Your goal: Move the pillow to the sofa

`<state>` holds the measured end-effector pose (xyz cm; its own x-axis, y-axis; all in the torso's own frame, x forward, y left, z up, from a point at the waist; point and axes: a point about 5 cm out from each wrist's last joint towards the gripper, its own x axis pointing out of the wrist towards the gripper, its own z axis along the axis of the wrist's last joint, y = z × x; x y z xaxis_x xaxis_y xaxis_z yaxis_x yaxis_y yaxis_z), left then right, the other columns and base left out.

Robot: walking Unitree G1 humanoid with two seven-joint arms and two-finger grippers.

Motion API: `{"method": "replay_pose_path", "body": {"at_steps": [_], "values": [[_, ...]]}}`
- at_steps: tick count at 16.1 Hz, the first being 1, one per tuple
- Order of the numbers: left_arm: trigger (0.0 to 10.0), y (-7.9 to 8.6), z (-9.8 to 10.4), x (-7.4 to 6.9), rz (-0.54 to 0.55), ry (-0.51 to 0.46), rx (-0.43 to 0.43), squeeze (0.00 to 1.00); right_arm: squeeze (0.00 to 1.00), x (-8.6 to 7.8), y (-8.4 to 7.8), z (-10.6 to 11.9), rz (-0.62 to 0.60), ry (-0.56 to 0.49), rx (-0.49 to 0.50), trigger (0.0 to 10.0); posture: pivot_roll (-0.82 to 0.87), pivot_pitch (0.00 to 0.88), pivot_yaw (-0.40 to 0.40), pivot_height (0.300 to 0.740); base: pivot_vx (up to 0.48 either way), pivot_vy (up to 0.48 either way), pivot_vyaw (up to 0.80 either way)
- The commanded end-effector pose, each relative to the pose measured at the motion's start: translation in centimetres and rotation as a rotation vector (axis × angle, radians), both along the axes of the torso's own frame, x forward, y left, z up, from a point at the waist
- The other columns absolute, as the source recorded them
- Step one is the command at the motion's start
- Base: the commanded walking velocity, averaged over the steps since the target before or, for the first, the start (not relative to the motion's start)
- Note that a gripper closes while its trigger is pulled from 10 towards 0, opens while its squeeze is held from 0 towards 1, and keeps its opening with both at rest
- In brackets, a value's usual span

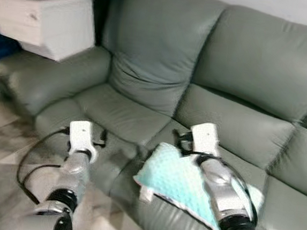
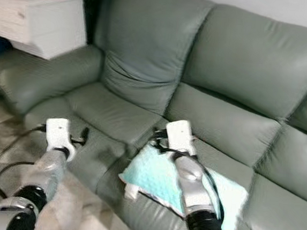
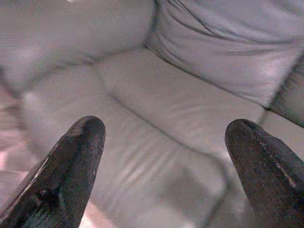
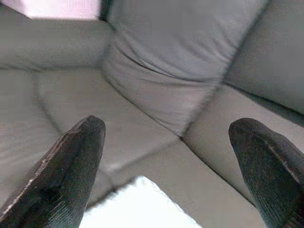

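Pillow (image 1: 182, 185), pale mint with a dotted texture and a small white tag at its near corner, lies flat on the sofa (image 1: 243, 74) seat at the near right, its near edge stopping short of the front of the cushion. The right arm reaches forward over it, forearm crossing its right half, and the right tool (image 4: 166, 156) hovers above the pillow's far corner with its two black fingers spread wide, holding nothing. To the left, the left arm stretches out at a similar height, a black cable looping beside it above the marbled floor (image 1: 1, 134); the left tool (image 3: 166, 156) hangs over the front of the left seat cushion, fingers also spread apart and empty. Farther back rise the grey-green leather backrests, creased at the corner section. At the far left a white box (image 1: 48, 22) sits on the sofa's armrest.
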<state>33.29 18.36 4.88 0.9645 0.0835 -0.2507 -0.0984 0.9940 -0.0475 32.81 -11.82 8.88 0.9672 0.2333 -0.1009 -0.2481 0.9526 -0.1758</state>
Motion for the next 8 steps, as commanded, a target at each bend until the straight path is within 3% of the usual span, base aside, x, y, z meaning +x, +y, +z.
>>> {"method": "replay_pose_path", "body": {"at_steps": [1, 3, 8], "values": [[10.0, -0.58, -0.15, -0.04, -0.020, 0.004, -0.010, 0.00, 0.00, -0.05, -0.73, -0.31, -0.014, 0.014, -0.007, 10.0, -0.09, 0.000, 0.009, 0.740, 0.000, 0.000, 0.80], [10.0, -0.55, -0.33, -0.21, -0.018, 0.006, -0.012, 0.00, 0.00, -0.04, -0.46, -0.29, -0.010, 0.015, 0.004, 10.0, -0.08, 0.000, 0.012, 0.740, 0.000, 0.000, 0.74], [10.0, -0.43, -0.57, -0.31, -0.019, 0.023, -0.030, 0.00, 0.00, -0.05, -0.61, -0.42, -0.031, 0.025, 0.035, 10.0, -0.09, 0.000, 0.024, 0.740, 0.000, 0.000, 0.00]]}}
